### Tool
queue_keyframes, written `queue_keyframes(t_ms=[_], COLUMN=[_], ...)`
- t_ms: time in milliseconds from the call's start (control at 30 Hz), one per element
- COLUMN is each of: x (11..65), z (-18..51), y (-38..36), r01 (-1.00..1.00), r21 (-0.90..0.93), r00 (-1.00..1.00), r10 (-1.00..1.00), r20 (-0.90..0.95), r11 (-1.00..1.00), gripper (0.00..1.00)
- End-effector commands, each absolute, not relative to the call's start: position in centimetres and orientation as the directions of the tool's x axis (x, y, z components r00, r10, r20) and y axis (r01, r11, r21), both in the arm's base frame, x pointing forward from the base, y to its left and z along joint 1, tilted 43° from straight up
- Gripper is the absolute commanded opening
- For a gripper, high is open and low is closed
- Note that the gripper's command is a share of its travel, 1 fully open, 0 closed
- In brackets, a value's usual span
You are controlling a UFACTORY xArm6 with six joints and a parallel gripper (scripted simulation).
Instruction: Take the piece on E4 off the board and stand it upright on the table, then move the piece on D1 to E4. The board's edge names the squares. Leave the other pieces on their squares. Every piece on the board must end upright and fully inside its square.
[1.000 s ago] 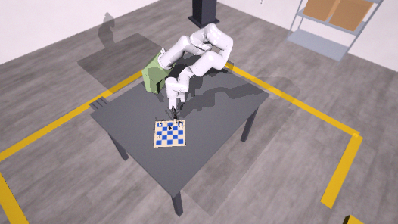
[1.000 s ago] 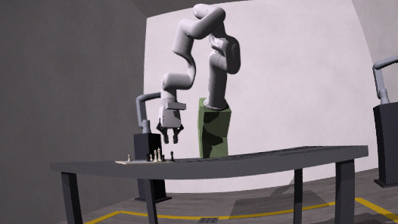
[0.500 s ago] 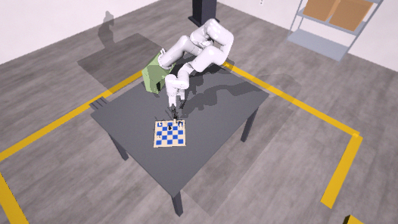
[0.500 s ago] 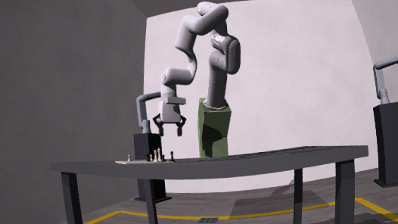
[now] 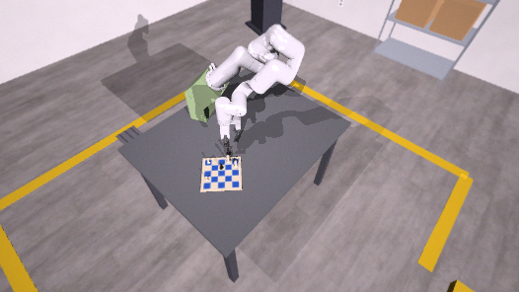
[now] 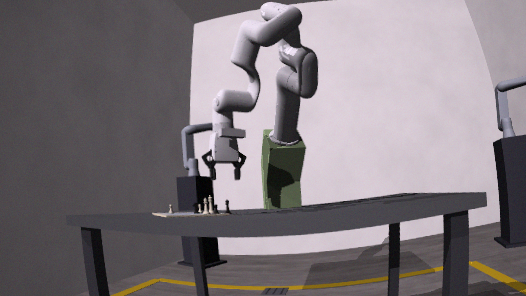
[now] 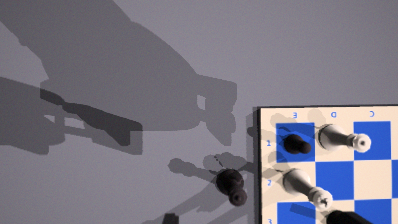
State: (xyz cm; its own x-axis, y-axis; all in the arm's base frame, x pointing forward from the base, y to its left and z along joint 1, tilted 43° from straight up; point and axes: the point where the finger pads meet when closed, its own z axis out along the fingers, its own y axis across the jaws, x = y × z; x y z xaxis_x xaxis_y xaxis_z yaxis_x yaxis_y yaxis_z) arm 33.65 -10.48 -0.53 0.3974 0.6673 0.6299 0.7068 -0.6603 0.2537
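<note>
The blue and cream chessboard (image 5: 203, 189) (image 7: 260, 170) lies on the dark table (image 5: 286, 148). A black piece (image 7: 231, 185) (image 6: 227, 206) stands upright on the table just off the board's E-file edge, beside row 2. My gripper (image 6: 224, 176) (image 5: 227, 142) is open and empty, well above that piece; a fingertip shows at the wrist view's bottom edge. On the board, a white piece (image 7: 342, 138) stands on D1, a black pawn (image 7: 296, 144) on E1 and a white piece (image 7: 306, 186) on E2. E4 lies outside the wrist view.
The arm's green pedestal (image 5: 199, 101) (image 6: 282, 172) stands at the table's back edge behind the board. A further white piece (image 6: 170, 208) stands at the board's far side, and a dark piece shows at the wrist view's bottom edge.
</note>
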Motion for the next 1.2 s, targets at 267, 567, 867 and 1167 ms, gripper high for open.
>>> queue_keyframes(t_ms=[267, 567, 867, 1167], x=[36.8, 40.9, 41.8, 41.8], z=[1.5, 4.5, 5.2, 5.2], y=[-12.0, -13.9, -14.3, -14.3], r01=[0.593, 0.387, 0.333, 0.333], r21=[0.094, -0.121, -0.168, -0.168], r00=[0.552, 0.712, 0.739, 0.739], r10=[0.489, 0.213, 0.146, 0.146], r20=[0.676, 0.669, 0.658, 0.658], r11=[-0.799, -0.914, -0.928, -0.928], gripper=[1.00, 1.00, 0.43, 0.43])
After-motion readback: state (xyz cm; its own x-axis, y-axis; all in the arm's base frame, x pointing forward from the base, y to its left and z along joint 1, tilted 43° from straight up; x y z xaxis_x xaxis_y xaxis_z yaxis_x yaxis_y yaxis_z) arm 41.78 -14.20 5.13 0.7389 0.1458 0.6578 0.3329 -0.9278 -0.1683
